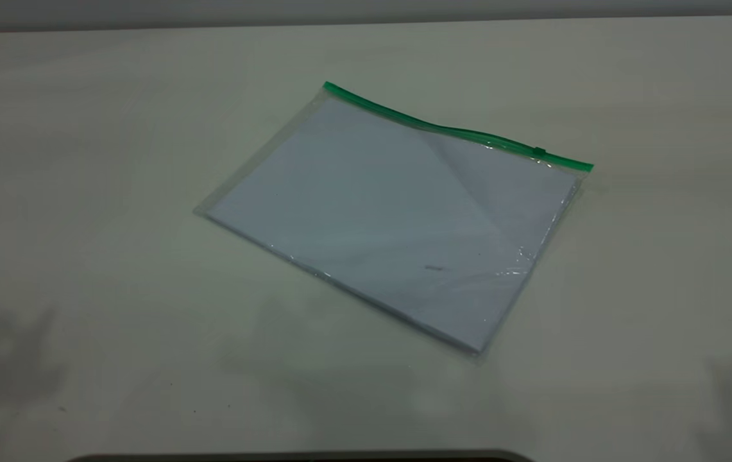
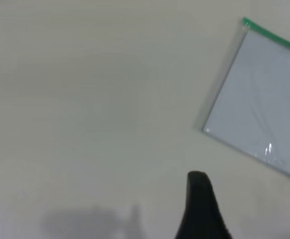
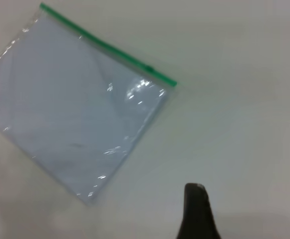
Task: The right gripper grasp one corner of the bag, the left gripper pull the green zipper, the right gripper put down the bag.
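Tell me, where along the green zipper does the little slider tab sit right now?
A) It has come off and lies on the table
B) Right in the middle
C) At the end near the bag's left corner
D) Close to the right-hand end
D: on the bag, the slider tab sits on the green zipper close to its right-hand end in the exterior view.

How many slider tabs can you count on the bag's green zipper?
1. The slider tab sits on the green zipper near its right end in the exterior view, along the far edge of the bag lying flat on the table. None appears hidden.
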Controlling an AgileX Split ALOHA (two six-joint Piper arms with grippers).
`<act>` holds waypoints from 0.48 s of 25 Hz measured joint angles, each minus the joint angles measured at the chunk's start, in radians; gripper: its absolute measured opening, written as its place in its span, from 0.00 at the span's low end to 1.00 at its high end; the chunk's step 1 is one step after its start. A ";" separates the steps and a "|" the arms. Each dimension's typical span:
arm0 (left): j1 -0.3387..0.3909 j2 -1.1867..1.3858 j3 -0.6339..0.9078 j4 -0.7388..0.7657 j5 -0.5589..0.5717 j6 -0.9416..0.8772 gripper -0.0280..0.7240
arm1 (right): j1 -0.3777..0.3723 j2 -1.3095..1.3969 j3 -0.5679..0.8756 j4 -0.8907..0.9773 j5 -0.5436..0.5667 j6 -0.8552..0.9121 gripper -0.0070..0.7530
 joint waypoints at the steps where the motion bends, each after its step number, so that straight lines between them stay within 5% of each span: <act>1: 0.000 0.042 -0.009 -0.030 -0.021 0.038 0.82 | 0.000 0.055 -0.007 0.037 -0.016 -0.030 0.77; 12: -0.011 0.489 -0.293 -0.436 -0.119 0.543 0.82 | 0.000 0.589 -0.119 0.406 -0.202 -0.448 0.79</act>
